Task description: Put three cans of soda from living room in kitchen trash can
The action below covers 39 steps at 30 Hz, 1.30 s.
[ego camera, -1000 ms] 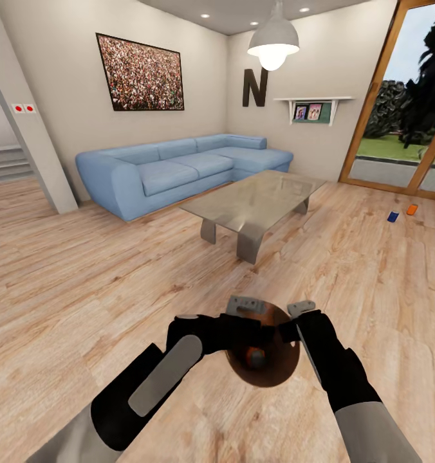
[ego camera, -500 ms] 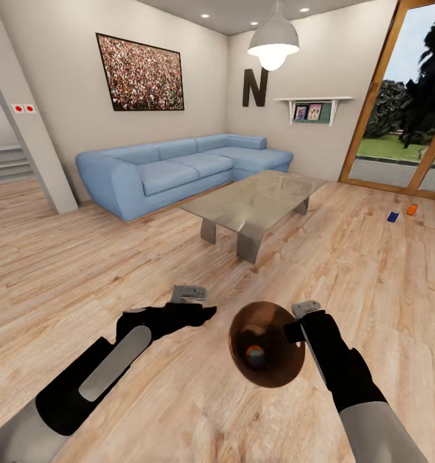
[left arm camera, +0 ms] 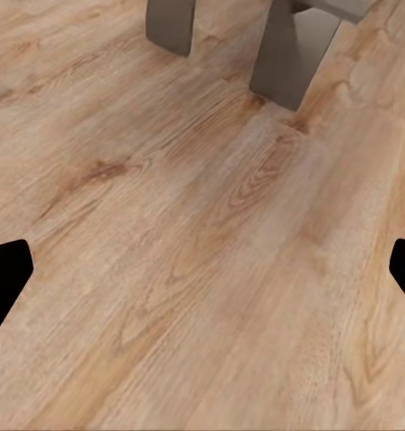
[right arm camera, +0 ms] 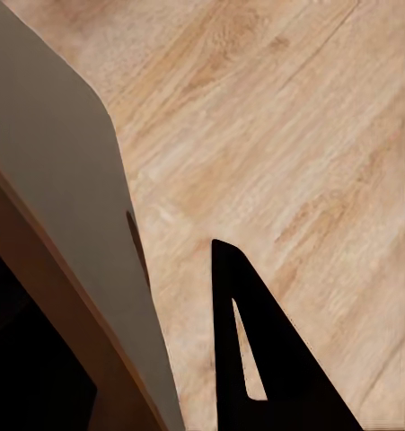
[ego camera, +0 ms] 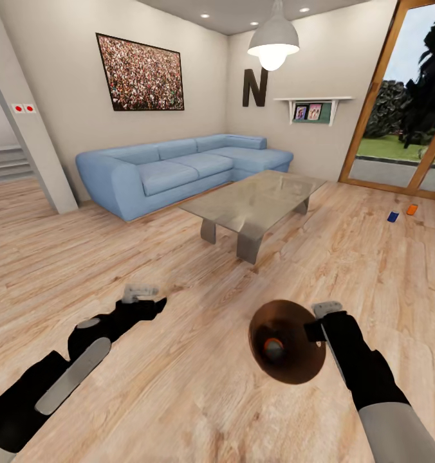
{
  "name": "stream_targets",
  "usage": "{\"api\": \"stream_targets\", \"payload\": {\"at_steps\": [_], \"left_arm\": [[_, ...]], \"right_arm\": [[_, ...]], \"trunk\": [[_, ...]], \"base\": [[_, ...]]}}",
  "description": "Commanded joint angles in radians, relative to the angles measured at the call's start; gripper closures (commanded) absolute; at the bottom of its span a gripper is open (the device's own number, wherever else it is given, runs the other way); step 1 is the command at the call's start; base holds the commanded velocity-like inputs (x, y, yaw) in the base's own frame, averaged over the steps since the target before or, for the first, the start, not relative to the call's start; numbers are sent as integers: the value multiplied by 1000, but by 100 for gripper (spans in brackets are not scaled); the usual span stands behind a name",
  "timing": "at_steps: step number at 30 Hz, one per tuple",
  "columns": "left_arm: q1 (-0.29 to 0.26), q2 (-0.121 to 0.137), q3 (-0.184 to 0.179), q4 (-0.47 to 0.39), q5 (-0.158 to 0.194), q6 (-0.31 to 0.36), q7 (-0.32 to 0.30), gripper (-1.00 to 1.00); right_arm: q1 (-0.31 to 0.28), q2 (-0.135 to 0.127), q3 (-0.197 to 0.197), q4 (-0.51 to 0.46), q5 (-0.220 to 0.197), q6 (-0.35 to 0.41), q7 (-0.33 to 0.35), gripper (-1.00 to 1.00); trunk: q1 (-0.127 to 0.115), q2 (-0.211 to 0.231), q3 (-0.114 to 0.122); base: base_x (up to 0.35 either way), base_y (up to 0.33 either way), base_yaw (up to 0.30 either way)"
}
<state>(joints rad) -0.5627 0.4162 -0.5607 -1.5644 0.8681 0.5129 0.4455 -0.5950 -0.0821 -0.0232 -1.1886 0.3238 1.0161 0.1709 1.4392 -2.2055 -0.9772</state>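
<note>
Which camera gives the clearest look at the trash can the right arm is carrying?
The head view: the trash can shows whole, its brown inside open to the camera with an orange can at the bottom, the right gripper at its rim. The right wrist view catches just a close slice of its grey wall.

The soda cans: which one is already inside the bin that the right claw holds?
An orange can lies in the bin held by the right claw; the blue can and another orange can sit on the floor by the glass door.

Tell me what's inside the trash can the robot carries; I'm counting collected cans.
Inside the trash can, held at its rim by the right gripper, one orange can lies at the bottom. The brown wall hides part of the interior, so more cannot be excluded.
</note>
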Motion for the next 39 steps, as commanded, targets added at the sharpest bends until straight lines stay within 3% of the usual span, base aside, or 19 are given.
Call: {"api": "stream_targets", "payload": {"at_steps": [1, 4, 11, 16, 17, 21, 22, 26, 30, 34, 35, 37, 38, 39], "left_arm": [[11, 1, -2, 3, -16, -18, -3, -100], [40, 1, -1, 49, -83, -70, -71, -100], [56, -2, -4, 222, -127, -200, -180, -100], [59, -3, -10, 330, -170, -319, -223, -100], [60, -3, -11, 365, -192, -356, -238, -100], [62, -4, -14, 446, -227, -438, -271, -100], [63, -4, -17, 494, -236, -483, -288, -100], [64, -6, -27, 602, -248, -574, -322, -100], [66, -6, -45, 645, -255, -610, -338, -100], [78, -7, -81, 666, -260, -641, -347, -100], [83, -7, -91, 671, -262, -652, -349, -100], [86, -7, -99, 677, -264, -662, -350, -100], [89, -9, -110, 693, -266, -672, -351, -100], [89, -11, -114, 700, -266, -676, -351, -100]], "right_arm": [[0, -5, -7, -1, -32, 4, 13, 100], [1, -36, -37, 0, -33, -2, 17, 100], [5, -101, -82, -2, -32, -44, 80, 100], [24, -127, -190, -3, -30, -147, 156, 100], [46, -130, -226, -3, -29, -187, 176, 100], [115, -130, -278, -3, -31, -312, 198, 100], [155, -127, -294, -3, -31, -399, 201, 100], [240, -118, -318, 3, -33, -597, 198, 100], [277, -106, -355, 28, -51, -691, 205, 100], [295, -103, -418, 110, -94, -835, 211, 100], [298, -106, -433, 164, -105, -909, 212, 100], [300, -108, -443, 219, -112, -979, 213, 100], [302, -109, -452, 278, -119, -1068, 213, 100], [302, -109, -455, 291, -120, -1092, 214, 100]], "trunk": [[0, -1, -1], [0, -1, -1], [0, -1, -1], [0, -1, -1], [0, -1, -1], [0, -1, -1], [0, -1, -1], [0, -1, -1], [0, -1, -1], [0, -1, -1], [0, -1, -1], [0, -1, -1], [0, -1, -1], [0, -1, -1]], "base": [[0, 0, 0], [0, 0, 0], [0, 0, 0], [0, 0, 0], [0, 0, 0], [0, 0, 0], [0, 0, 0], [0, 0, 0], [0, 0, 0], [0, 0, 0], [0, 0, 0], [0, 0, 0], [0, 0, 0], [0, 0, 0]]}}
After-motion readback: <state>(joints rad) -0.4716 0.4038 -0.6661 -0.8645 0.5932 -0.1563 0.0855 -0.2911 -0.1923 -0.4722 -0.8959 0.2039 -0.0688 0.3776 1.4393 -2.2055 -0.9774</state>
